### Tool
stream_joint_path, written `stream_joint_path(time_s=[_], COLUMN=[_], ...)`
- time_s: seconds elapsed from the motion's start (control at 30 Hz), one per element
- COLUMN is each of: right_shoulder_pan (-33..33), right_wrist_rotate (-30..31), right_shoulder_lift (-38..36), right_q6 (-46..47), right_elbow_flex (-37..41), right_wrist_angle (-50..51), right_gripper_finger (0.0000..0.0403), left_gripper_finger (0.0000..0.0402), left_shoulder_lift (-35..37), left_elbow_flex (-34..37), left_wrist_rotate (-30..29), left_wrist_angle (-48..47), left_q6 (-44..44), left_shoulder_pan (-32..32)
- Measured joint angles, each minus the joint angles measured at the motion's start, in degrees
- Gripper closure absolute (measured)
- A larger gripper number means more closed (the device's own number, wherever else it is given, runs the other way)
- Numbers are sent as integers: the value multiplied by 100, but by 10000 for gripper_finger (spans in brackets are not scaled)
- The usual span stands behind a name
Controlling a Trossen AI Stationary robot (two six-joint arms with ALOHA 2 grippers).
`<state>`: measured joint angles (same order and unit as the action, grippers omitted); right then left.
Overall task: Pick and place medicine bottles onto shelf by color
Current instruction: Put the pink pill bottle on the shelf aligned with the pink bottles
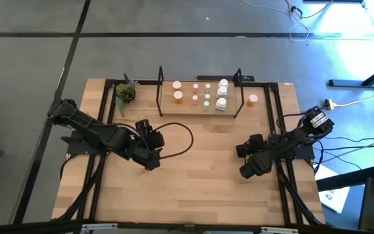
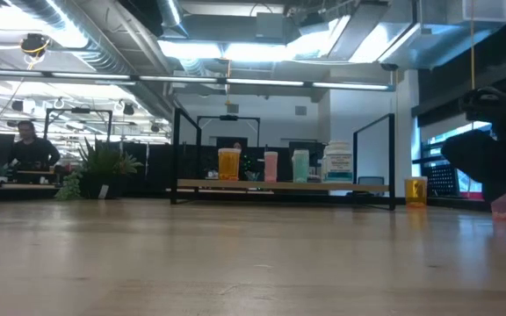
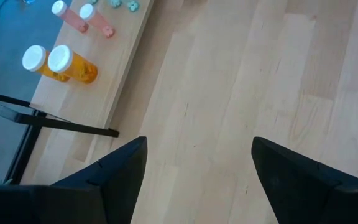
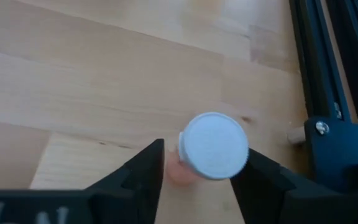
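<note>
my right gripper (image 4: pixel 194 171) sits low at the table's right edge, well in front of the shelf (image 1: pixel 200 107), its fingers (image 4: pixel 143 169) closed around a small pink bottle (image 4: pixel 211 148) with a white cap. my left gripper (image 3: pixel 197 165) hangs with fingers spread wide and empty over bare table, in front of the shelf's left end. on the shelf stand orange, pink, pale green and white bottles (image 1: pixel 221 103); one orange bottle (image 1: pixel 252 100) stands just beside its right frame.
</note>
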<state>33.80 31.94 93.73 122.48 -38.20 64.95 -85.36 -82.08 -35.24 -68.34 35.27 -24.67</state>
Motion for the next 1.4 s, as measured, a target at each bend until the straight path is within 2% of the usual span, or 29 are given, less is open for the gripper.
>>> stream_joint_path(time_s=[0.33,0.53,0.7,0.93,1.17,1.3,1.4], right_shoulder_pan=[0,0,0,0,-1,-50,-121], right_wrist_rotate=[59,384,732,1371,1859,1894,1524], right_shoulder_lift=[-1,-1,-2,-2,-2,-2,-2], right_q6=[-130,-203,-941,-2869,-5354,-6789,-7838], right_elbow_flex=[0,-13,-198,-634,-1005,-1060,-1060], right_wrist_angle=[2,0,-142,-1037,-2823,-4288,-5321], right_gripper_finger=[308,306,305,306,306,306,306], left_gripper_finger=[117,117,117,117,117,117,117], left_shoulder_lift=[0,0,0,0,0,0,0], left_elbow_flex=[0,0,0,0,0,0,0], left_wrist_rotate=[0,0,0,0,1,35,50], left_wrist_angle=[-1,-1,-1,3,189,224,223], left_q6=[-53,-116,-112,-116,-138,-136,-136], left_shoulder_pan=[0,0,0,0,0,0,0])
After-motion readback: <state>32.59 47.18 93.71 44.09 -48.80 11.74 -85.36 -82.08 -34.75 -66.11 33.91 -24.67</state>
